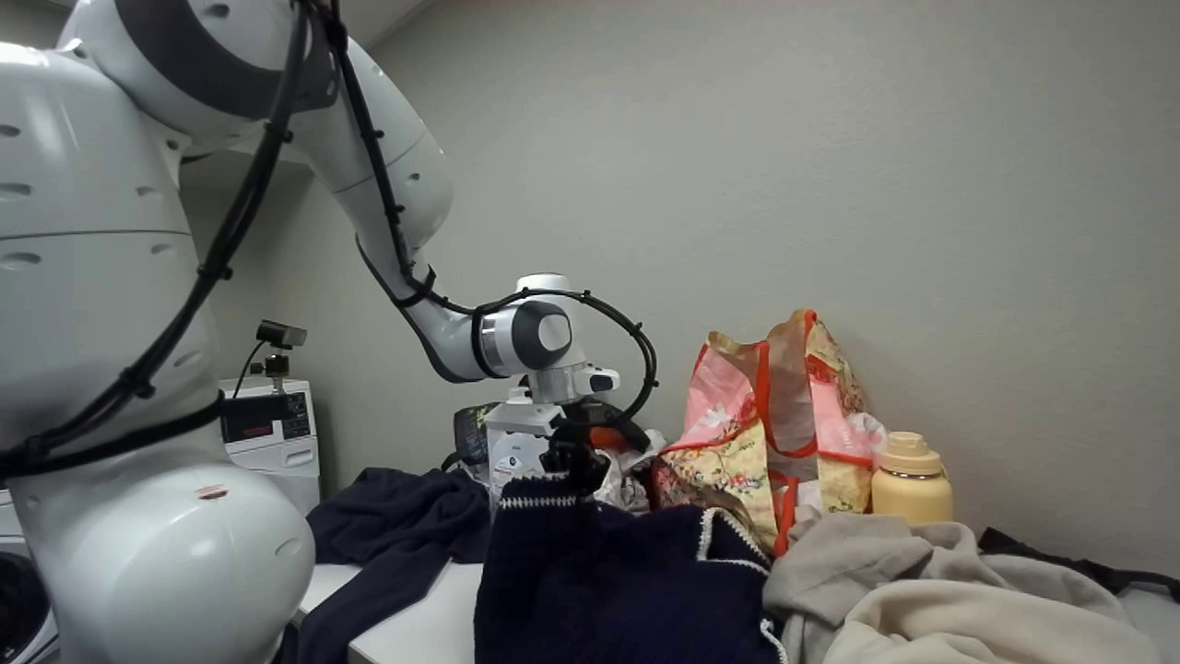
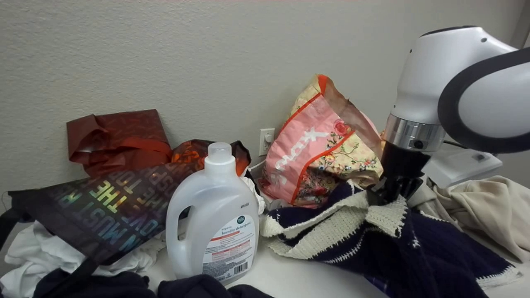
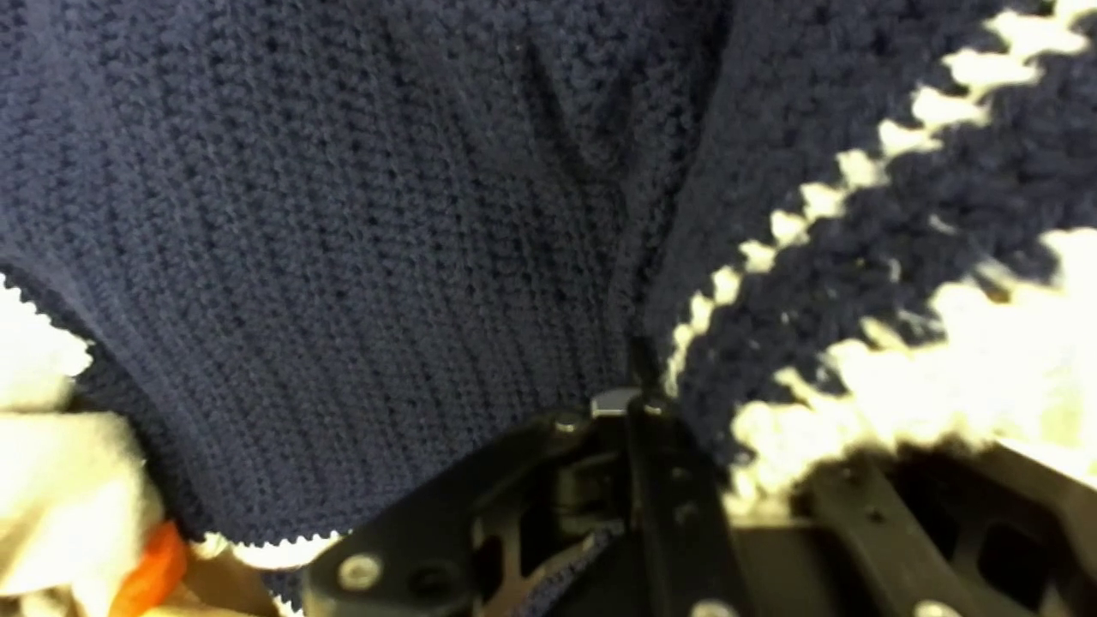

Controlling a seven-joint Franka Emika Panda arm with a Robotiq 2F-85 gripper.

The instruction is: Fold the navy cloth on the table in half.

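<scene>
What my next move turns on is how the navy cloth (image 1: 627, 590) lies from the end effector (image 3: 634, 396): in an exterior view a gathered part with a thin white stripe (image 1: 537, 503) rises to the fingertips, while the broad body lies lower, spreading right and towards the near side, just beside the beige blanket (image 1: 977, 599). In an exterior view the white-trimmed edge (image 2: 331, 231) reaches left from the grip towards the detergent bottle (image 2: 223, 244), and dark fabric drapes right and near over the counter (image 2: 298, 273). It is too rumpled, and too cut off at the near side, for me to tell where its long axis runs. I have just the single arm, its wrist above the raised part, so that is the part I can move. The end effector is closed, its jaws almost together with only a fold of knit between them; in the wrist view the ribbed fabric and the stripe run into the pinch. I take the hold as made and the half-fold as not. My guess is that I should carry this pinch low across the body to the right, then lay it flat, minding that the layer underneath doesn't drag along and the thin pinch doesn't slip.
</scene>
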